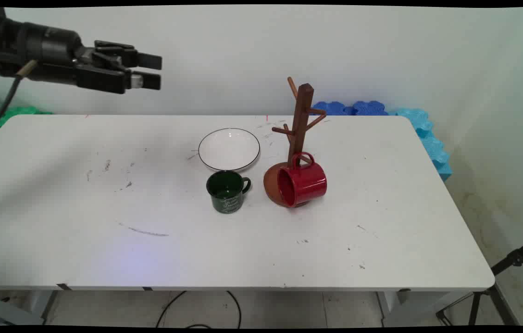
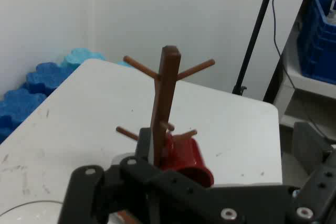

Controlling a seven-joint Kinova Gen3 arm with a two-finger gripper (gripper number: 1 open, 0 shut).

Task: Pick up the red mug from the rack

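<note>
Table [image 1: 81,217], white and scuffed, spans the main view, with blue foam blocks [image 1: 368,107] along its far right corner. Arm and gripper [image 1: 159,70] sit at the upper left, raised well above the table's far left part; the hand lies roughly level and points right, toward the stand. You can see its two fingers set apart with clear air between them, so read the hand as wide open and holding nothing. It touches no object, and everything on the table stands well apart from it. Wooden mug tree [image 1: 301,120] rises right of centre on a round brown base, its pegs angled upward; in the hand view the post stands almost dead ahead, above the black linkage. White plate [image 1: 229,149] with a thin dark rim lies just left of the tree, toward the far side. Red mug [image 1: 303,185] hangs by its handle from the lowest peg, tipped on its side with the mouth facing near left, its body over the base. Note that you cannot tell whether it also rests on that base. Dark green mug [image 1: 227,190] stands upright just near of the plate, handle to the right.
</note>
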